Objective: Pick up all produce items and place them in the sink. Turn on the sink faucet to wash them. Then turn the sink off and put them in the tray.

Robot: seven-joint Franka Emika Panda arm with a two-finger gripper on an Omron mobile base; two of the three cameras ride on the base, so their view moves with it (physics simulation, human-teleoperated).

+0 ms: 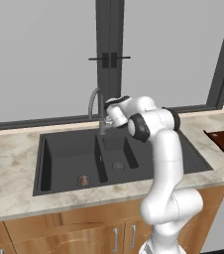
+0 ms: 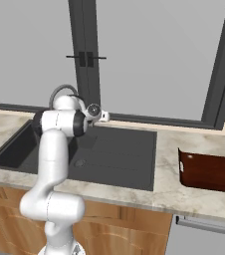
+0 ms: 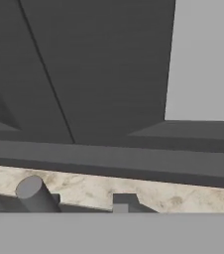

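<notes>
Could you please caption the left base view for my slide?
Arm reaches to the faucet behind the sink; produce in basin.

I note the sink (image 1: pixel 59 158) is matt dark grey, and the sink faucet (image 1: pixel 95 101) looks like dull grey metal. The counter (image 1: pixel 10 158) reads as speckled polished stone over wood-grain cabinets (image 1: pixel 59 238); the tray (image 2: pixel 211 172) appears smooth, slightly glossy red-brown.

A kitchen: sink (image 1: pixel 64 158) set in marble counter (image 1: pixel 10 154) over wooden cabinets (image 1: pixel 59 238).
</notes>
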